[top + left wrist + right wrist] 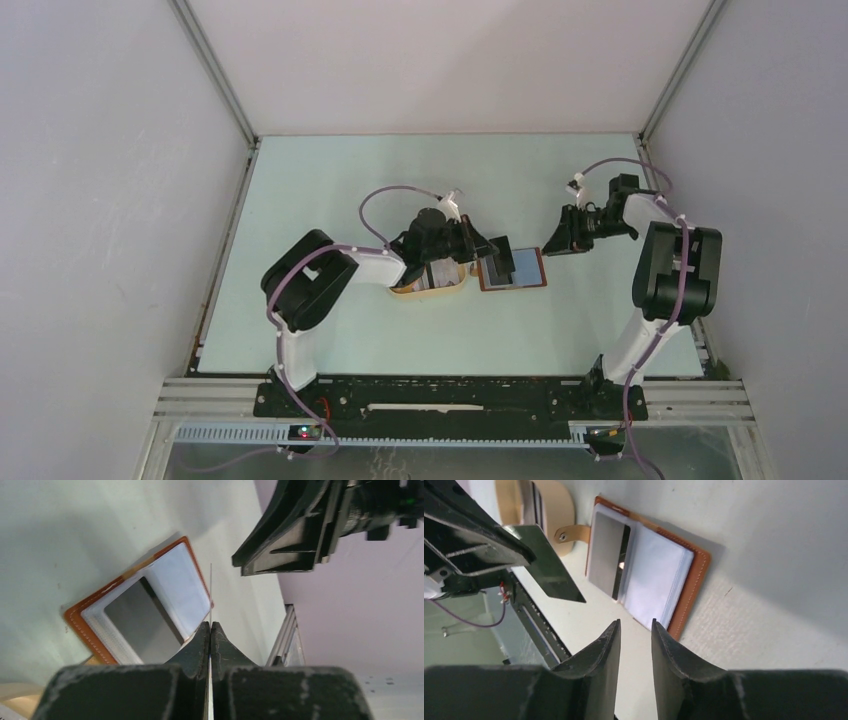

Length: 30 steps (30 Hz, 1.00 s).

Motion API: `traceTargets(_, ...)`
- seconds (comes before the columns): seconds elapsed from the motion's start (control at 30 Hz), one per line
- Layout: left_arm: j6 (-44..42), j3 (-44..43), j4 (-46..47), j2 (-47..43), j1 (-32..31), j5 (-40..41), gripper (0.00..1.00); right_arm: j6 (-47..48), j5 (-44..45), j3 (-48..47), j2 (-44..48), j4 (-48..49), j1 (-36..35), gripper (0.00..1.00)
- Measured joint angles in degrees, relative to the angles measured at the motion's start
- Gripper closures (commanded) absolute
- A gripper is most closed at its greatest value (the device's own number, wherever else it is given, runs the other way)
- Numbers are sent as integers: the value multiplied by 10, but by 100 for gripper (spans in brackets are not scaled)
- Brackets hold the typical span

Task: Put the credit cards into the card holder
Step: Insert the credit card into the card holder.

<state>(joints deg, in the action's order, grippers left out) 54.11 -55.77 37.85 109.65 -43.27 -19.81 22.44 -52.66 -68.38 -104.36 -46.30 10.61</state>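
Slip risk: my left gripper (210, 626) is pressed together on a credit card (211, 590) seen only edge-on, with the open card holder (177, 587) just ahead, so a seemingly shallow pinch could let the card twist against a pocket lip.

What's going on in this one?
The left claw is shut on a thin dark card, holding it in the air close to the card holder. The holder lies open on the table, and the dark card is not yet in a pocket. One greyish card already sits in a pocket. The right claw hangs by the holder's other side, open and empty. More cards wait in the cream tray.
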Motion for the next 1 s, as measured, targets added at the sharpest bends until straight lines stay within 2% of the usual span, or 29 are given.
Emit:
traceTargets(0.5, -4, -42, -74, 52, -13, 63, 100, -58, 127, 0, -41, 50, -70, 60)
traceTargets(1.0, -12, -70, -103, 72, -19, 77, 100, -61, 173, -21, -66, 33, -89, 69)
